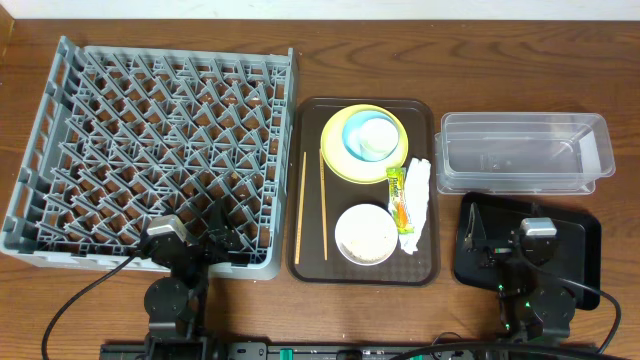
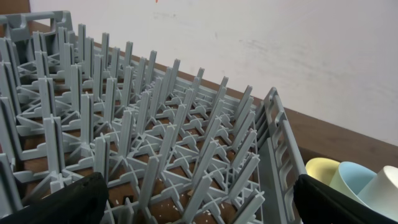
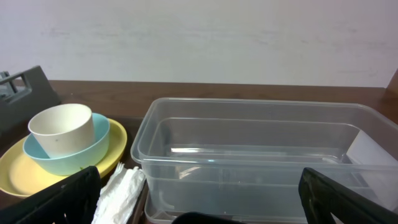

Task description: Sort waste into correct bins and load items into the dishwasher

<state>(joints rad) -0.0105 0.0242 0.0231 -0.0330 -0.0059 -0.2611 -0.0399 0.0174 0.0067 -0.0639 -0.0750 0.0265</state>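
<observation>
Nothing is sorted yet: dish rack (image 1: 283, 150), clear tub (image 1: 520, 118) and black tray (image 1: 585, 235) are looking empty. Everything is lying on the brown serving tray (image 1: 310, 130): small white cup (image 1: 377, 137) in light blue bowl (image 1: 352, 135) on yellow plate (image 1: 335, 158), chopsticks (image 1: 322, 200), sachet wrapper (image 1: 400, 200), napkin (image 1: 418, 190), white bowl (image 1: 342, 225) with rice-like scraps (image 1: 367, 240). The left gripper (image 2: 199, 186) is hovering over the rack's near corner and the right gripper (image 3: 200, 177) over the black tray, both spread wide and empty; the nested stack is probably needing separating first.
</observation>
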